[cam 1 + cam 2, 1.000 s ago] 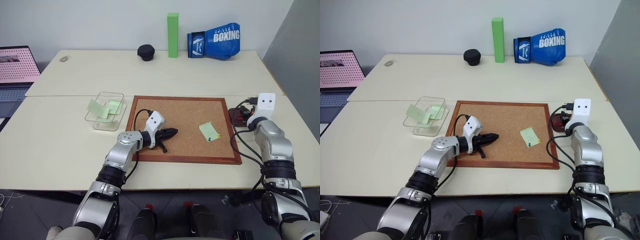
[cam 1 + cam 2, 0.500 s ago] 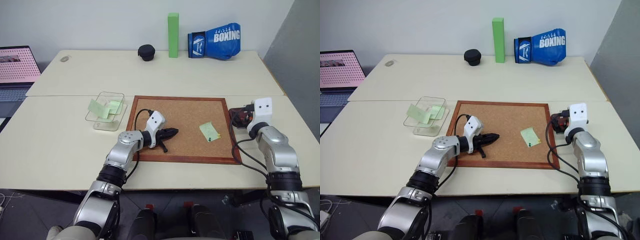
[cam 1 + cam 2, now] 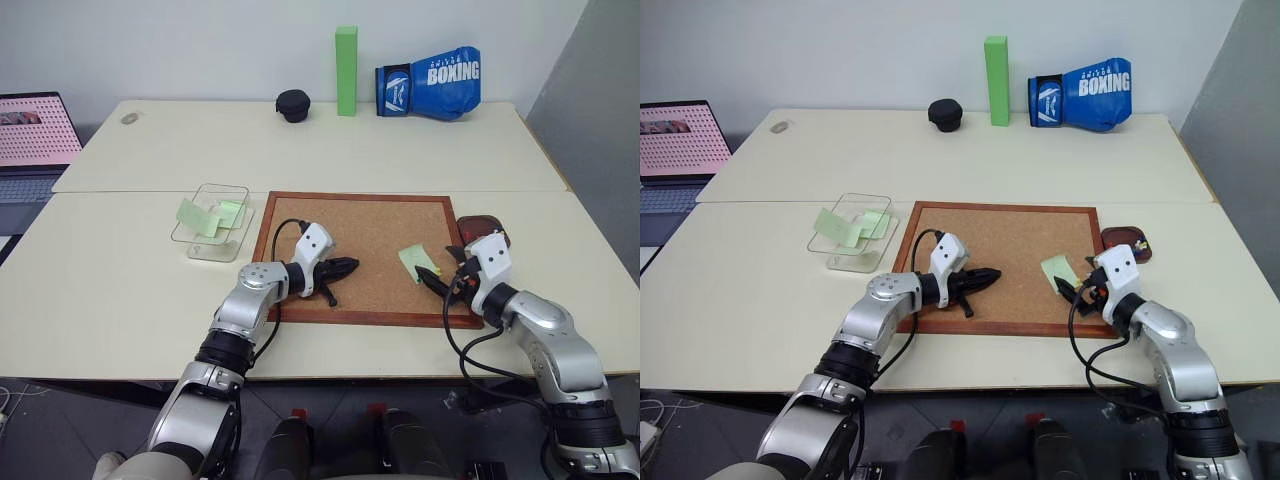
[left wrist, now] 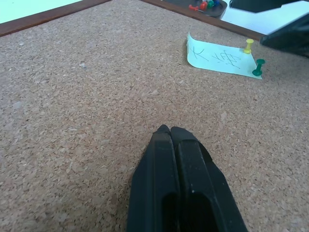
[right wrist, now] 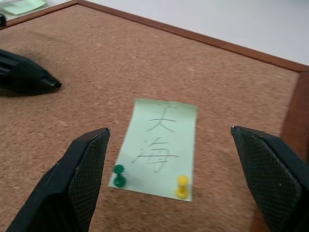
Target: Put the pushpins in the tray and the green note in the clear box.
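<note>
The corkboard (image 3: pixel 367 257) lies nearest, on a cream table (image 3: pixel 120 300). On it at 3 o'clock the green note (image 3: pixel 417 262) is pinned by 2 pushpins, 1 green (image 5: pixel 119 175) and 1 yellow (image 5: pixel 182 186), along its near edge. The right gripper (image 3: pixel 447 272) points at the note from 4 o'clock, jaws wide apart and empty, 1 finger either side of the note's near end. The left gripper (image 3: pixel 343 266) rests over the board at 9 o'clock, jaws pressed together on nothing.

Just off the board's 2 o'clock corner sits the tray (image 3: pixel 483 229), with a few pushpins (image 4: pixel 205 5) in it, red and other colours. At 10 o'clock the clear box (image 3: pixel 210 221) holds pale green slips (image 3: pixel 212 215).

Farther back stand a black round object (image 3: pixel 292 104), a green block (image 3: pixel 346 70) and a blue boxing glove (image 3: pixel 430 82) against a white wall. A laptop (image 3: pixel 32 145) sits at the far left.
</note>
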{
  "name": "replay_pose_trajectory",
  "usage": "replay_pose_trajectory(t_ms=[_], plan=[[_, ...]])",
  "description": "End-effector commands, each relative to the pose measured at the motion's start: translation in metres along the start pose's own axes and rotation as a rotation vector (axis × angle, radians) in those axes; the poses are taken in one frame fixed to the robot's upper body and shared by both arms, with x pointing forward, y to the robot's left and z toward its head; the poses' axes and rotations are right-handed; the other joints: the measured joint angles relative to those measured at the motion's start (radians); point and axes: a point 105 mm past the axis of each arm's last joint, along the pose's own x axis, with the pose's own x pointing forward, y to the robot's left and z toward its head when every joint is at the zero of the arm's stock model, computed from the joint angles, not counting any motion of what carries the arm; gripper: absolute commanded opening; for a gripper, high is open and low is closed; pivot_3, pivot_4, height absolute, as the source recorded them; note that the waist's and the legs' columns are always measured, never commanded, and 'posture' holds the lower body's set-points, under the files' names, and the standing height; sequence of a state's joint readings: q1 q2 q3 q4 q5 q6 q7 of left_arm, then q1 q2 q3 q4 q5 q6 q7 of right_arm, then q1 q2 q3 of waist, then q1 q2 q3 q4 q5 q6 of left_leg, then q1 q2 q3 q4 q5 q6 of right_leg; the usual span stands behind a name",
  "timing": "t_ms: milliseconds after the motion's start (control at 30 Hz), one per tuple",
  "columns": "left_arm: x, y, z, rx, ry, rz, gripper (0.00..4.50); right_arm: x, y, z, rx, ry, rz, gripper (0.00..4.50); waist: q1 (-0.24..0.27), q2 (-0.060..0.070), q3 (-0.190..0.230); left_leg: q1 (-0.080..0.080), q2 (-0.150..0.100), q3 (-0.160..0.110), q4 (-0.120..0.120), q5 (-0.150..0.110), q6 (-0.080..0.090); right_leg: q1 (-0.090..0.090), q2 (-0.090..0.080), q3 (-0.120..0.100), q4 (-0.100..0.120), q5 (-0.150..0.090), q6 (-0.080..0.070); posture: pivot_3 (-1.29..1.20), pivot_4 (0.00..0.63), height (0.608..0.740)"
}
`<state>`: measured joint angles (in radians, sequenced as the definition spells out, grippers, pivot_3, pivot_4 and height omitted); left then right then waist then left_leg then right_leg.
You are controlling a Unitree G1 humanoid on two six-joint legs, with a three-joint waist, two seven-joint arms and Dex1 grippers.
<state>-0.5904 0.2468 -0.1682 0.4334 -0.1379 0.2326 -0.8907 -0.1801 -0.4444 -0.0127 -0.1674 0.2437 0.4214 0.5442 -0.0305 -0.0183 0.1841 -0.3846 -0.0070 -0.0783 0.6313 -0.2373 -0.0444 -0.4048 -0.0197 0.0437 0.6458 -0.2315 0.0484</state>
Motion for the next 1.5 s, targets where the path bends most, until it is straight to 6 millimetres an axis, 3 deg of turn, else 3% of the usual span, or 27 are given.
replay_pose_trajectory(t_ms=[33, 167, 367, 767, 867, 1233, 1500], plan=[[0.002, -0.006, -0.004, 0.001, 0.016, -0.026, 0.0, 0.001, -0.006, 0.005, -0.014, -0.027, -0.045, 3.55, 0.0, 0.0, 0.0, 0.0, 0.0, 0.0, 0.0, 0.0, 0.0, 0.0, 0.0, 0.0, 0.0, 0.0, 0.0, 0.0, 0.15, 0.74], [0.001, -0.007, -0.005, -0.001, 0.018, -0.026, 0.0, -0.001, -0.013, 0.003, 0.032, -0.038, -0.088, 2.75, 0.0, 0.0, 0.0, 0.0, 0.0, 0.0, 0.0, 0.0, 0.0, 0.0, 0.0, 0.0, 0.0, 0.0, 0.0, 0.0, 0.15, 0.74], [0.0, -0.007, -0.006, -0.002, 0.02, -0.025, 0.0, -0.002, -0.015, 0.005, 0.092, -0.066, -0.109, 2.75, 0.0, 0.0, 0.0, 0.0, 0.0, 0.0, 0.0, 0.0, 0.0, 0.0, 0.0, 0.0, 0.0, 0.0, 0.0, 0.0, 0.15, 0.74], [0.0, -0.006, -0.005, -0.001, 0.02, -0.021, 0.0, -0.003, -0.024, -0.015, 0.047, 0.043, -0.168, 2.75, -0.001, 0.0, 0.0, 0.0, 0.0, 0.0, 0.0, 0.0, 0.0, 0.0, 0.0, 0.0, 0.0, 0.0, 0.0, 0.0, 0.15, 0.74], [0.001, -0.005, -0.005, 0.001, 0.02, -0.02, 0.0, -0.003, -0.022, -0.018, 0.049, 0.056, -0.163, 2.36, -0.001, 0.0, 0.0, 0.0, 0.0, 0.0, 0.0, 0.0, 0.0, 0.0, 0.0, 0.0, 0.0, 0.0, 0.0, 0.0, 0.15, 0.74], [0.002, -0.003, -0.002, 0.009, 0.018, -0.019, 0.0, -0.002, -0.009, -0.015, 0.031, 0.045, -0.094, 0.08, 0.0, 0.0, 0.0, 0.0, 0.0, 0.0, 0.0, 0.0, 0.0, 0.0, 0.0, 0.0, 0.0, 0.0, 0.0, 0.0, 0.15, 0.74], [0.004, -0.004, 0.001, 0.012, 0.012, -0.022, 0.0, -0.003, -0.012, -0.01, 0.022, 0.023, -0.117, 0.08, 0.0, 0.0, 0.0, 0.0, 0.0, 0.0, 0.0, 0.0, 0.0, 0.0, 0.0, 0.0, 0.0, 0.0, 0.0, 0.0, 0.15, 0.74]])
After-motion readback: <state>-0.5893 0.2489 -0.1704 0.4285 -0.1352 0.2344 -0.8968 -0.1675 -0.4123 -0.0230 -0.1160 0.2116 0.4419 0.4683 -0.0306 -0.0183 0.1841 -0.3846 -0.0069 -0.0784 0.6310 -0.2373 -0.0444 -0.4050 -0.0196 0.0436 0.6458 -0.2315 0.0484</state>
